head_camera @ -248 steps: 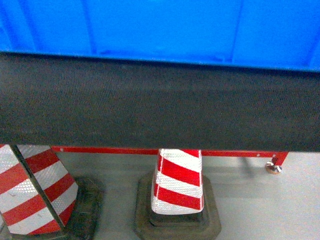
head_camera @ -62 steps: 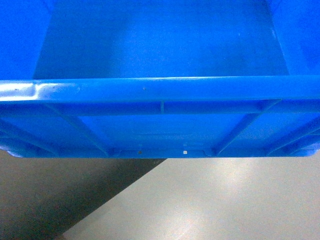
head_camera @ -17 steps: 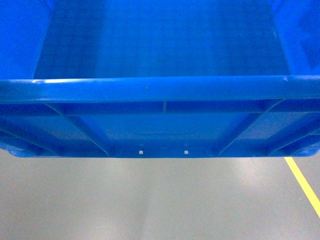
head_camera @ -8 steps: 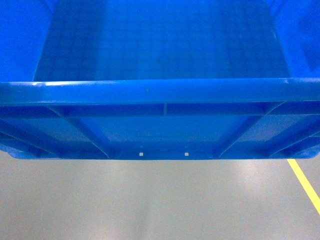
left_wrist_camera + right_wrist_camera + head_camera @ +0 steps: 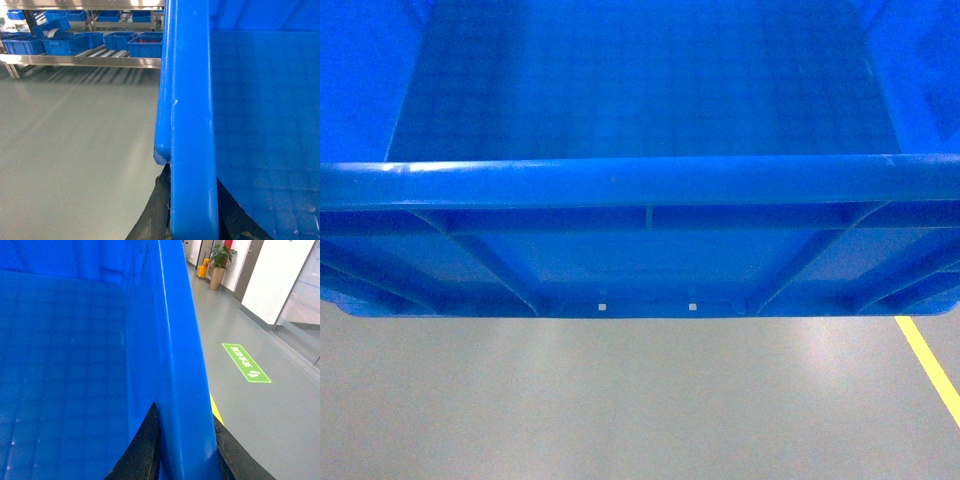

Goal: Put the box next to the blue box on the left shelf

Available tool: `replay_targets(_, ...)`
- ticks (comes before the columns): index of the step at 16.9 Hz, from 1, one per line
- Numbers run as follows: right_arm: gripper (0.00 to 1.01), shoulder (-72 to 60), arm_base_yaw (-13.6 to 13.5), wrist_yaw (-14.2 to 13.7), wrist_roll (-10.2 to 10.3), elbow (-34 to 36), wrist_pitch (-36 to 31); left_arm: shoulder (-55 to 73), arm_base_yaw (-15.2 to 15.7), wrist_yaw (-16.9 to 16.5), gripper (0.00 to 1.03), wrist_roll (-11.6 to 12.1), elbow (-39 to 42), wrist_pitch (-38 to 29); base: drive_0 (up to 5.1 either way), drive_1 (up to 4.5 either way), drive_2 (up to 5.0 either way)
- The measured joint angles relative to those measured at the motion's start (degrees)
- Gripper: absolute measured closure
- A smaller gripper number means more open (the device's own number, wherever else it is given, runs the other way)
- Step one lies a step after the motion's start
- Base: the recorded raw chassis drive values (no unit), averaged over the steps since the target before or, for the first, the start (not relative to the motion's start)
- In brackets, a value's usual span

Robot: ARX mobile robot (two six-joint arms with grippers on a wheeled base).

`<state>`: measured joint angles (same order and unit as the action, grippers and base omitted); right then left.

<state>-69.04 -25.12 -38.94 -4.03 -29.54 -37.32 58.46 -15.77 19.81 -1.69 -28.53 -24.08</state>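
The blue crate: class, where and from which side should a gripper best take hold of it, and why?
Grip the crate by its thick rolled rim on the two short side walls, one gripper per side, coming from below with fingers straddling the wall. The rim is narrow enough to pinch, and opposite holds probably keep it level.

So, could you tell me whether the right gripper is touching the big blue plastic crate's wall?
Touching: the right wrist view shows black fingers pressed against both sides of the blue crate wall.
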Motion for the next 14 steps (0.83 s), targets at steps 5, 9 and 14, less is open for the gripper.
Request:
replay_targets(5,0.85,0.00,0.00,-0.02,0.00,0.00,0.02,0.00,0.00,0.02,0.95,0.02,0.00,0.07,0.0,4.23,-4.2)
replay_targets(9,0.85,-0.13,0.00,-0.02,0.02,0.00,0.09,0.00,0.00,0.04,0.95,0.04,0.00,0.22,0.0,4.19,-4.3)
replay_targets(14,0.85,-0.13,0.00,-0.02,0.04,0.02,0.13,0.00,0.00,0.04,0.95,0.02,0.00,0.24,0.0,4.20,-4.3)
